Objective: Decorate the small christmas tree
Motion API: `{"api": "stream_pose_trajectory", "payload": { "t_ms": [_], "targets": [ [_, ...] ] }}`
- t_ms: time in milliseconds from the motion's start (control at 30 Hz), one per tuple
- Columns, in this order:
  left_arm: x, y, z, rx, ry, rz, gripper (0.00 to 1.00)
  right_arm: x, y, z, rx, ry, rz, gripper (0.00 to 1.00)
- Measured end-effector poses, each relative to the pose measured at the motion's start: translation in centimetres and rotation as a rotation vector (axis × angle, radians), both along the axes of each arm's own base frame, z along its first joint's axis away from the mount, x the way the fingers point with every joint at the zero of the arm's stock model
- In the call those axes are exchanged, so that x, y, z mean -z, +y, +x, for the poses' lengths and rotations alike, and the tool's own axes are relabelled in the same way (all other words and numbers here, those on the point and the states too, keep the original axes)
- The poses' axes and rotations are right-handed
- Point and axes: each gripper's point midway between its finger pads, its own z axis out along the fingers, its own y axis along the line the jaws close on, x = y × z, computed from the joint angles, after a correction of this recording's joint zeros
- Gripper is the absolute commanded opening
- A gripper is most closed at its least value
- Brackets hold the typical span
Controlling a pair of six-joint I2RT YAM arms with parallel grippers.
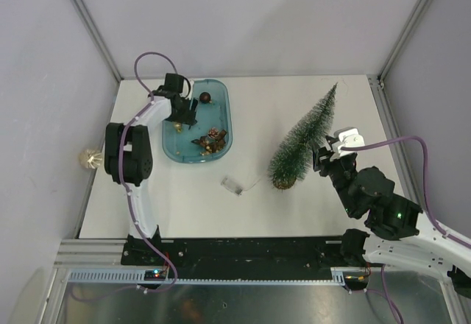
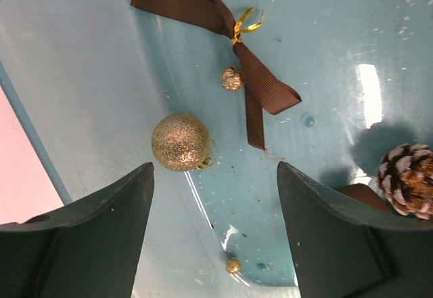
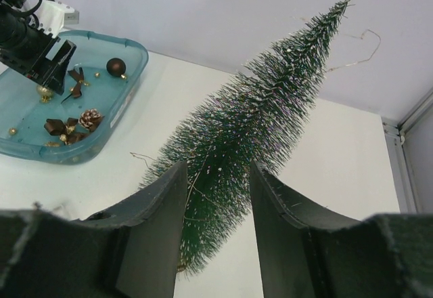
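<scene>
The small christmas tree [image 1: 302,136] [image 3: 270,101] leans on the white table with a thin wire [image 3: 365,47] trailing off its tip. My right gripper [image 1: 321,155] [image 3: 218,169] is part open at its bristles, its fingers apart. My left gripper [image 1: 184,114] [image 2: 215,169] hangs open low inside the blue tray [image 1: 227,110] with nothing between its fingers. A gold glitter ball [image 2: 180,142] lies just beyond the tip of its left finger. A brown ribbon bow [image 2: 196,3], small gold beads [image 2: 231,78] and a pine cone [image 2: 409,176] lie on the tray floor.
A dark brown ball [image 1: 205,98] [image 3: 116,67] rests at the tray's far end. A small clear battery box [image 1: 232,185] with its wire lies on the table between tray and tree. A gold ornament [image 1: 90,159] sits off the table's left edge. Grey walls enclose the table.
</scene>
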Motion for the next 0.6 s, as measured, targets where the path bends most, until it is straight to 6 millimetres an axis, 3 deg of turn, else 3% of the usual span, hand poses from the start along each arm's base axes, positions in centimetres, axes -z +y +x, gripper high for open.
{"api": "stream_pose_trajectory", "payload": {
  "t_ms": [400,600],
  "targets": [
    [4.3,0.6,0.0,0.02,0.069,0.045,0.72,0.4,0.0,0.1,0.001,0.018,0.012,0.43],
    [4.3,-0.4,0.2,0.061,0.064,-0.001,0.65,0.4,-0.1,0.1,0.002,0.021,0.017,0.42]
  ]
}}
